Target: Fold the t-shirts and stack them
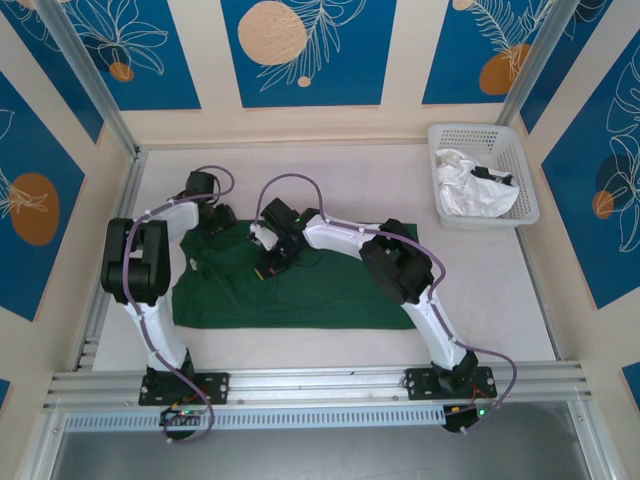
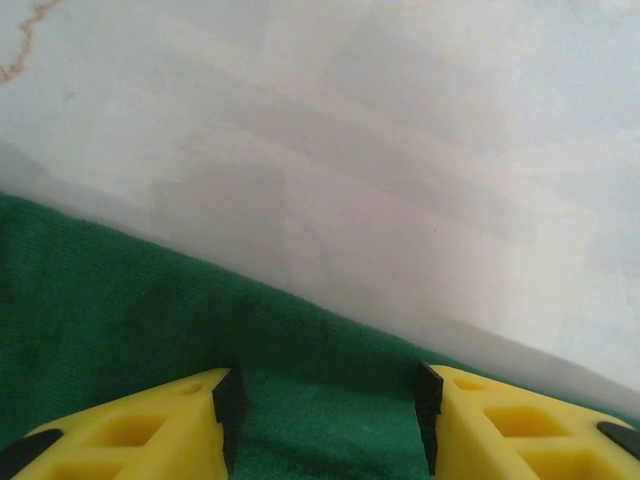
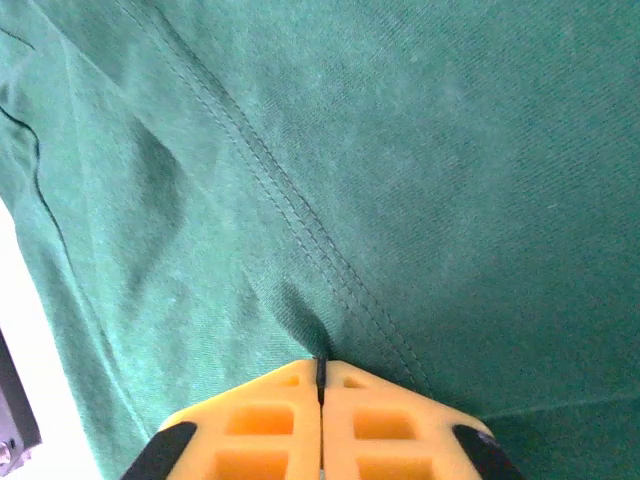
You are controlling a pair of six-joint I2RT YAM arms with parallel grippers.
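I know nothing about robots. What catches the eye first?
A dark green t-shirt lies spread across the middle of the table. The right end effector is pinched shut on its cloth; the left end effector gapes open over its far edge. A crumpled white t-shirt sits in the basket at far right.

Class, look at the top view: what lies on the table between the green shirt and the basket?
Nothing: in the top view that stretch of table between the green shirt and the basket is bare. The white shirt lies inside the basket, not between them.
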